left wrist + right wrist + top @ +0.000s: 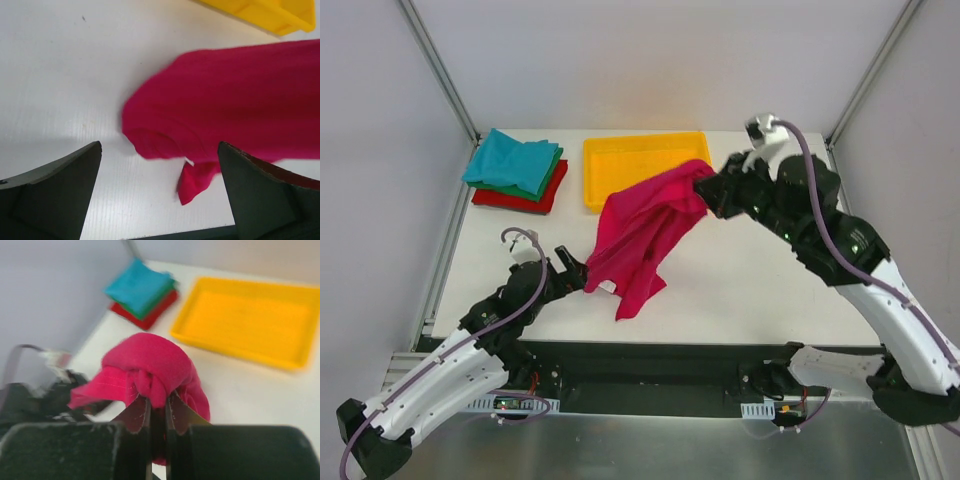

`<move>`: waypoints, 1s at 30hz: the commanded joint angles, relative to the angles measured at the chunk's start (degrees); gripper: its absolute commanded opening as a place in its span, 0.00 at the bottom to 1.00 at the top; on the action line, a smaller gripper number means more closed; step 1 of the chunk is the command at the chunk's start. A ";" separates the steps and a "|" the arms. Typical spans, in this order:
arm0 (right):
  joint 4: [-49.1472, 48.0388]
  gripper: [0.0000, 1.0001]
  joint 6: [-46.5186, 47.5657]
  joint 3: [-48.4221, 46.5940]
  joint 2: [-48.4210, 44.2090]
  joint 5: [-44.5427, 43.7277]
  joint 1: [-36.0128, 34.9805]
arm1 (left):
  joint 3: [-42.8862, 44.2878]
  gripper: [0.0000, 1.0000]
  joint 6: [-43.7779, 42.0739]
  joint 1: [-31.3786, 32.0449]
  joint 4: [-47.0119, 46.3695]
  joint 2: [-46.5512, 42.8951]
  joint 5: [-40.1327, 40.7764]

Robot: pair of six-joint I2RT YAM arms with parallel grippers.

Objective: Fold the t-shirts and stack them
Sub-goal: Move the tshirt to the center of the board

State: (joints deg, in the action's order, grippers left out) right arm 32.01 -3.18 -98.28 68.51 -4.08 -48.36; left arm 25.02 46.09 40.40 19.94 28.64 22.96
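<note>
My right gripper (708,186) is shut on a bunched edge of the magenta-pink t-shirt (640,235) and holds it up, so the cloth hangs down toward the table. In the right wrist view the cloth (150,367) is pinched between the fingers (141,416). My left gripper (572,270) is open and empty, close to the shirt's lower left edge. In the left wrist view the shirt (235,100) hangs ahead of the spread fingers (260,195), its small white label (189,161) showing. A stack of folded teal, green and red t-shirts (517,170) lies at the back left.
A yellow plastic tray (630,160) stands at the back centre, just behind the hanging shirt. The white table (760,280) ends at a dark front edge near the arm bases. Metal frame posts rise at the back corners.
</note>
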 commanded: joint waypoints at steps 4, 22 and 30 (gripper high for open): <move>1.21 0.08 -10.00 38.91 -15.94 -7.46 23.36 | 3.11 0.99 2.69 -0.41 1.41 7.20 5.69; -4.93 0.93 2.74 52.14 -9.02 -6.30 30.45 | 13.65 0.85 -1.69 -11.74 -12.20 37.51 -13.36; -8.63 0.89 4.06 42.66 9.33 -9.36 15.23 | 21.74 0.74 -3.63 -14.30 -13.26 53.08 -19.88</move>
State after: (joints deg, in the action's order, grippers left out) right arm 26.15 -0.56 -47.99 70.24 -10.70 -28.64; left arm 43.03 44.71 26.89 8.51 77.30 8.01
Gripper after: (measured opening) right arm 0.910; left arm 0.760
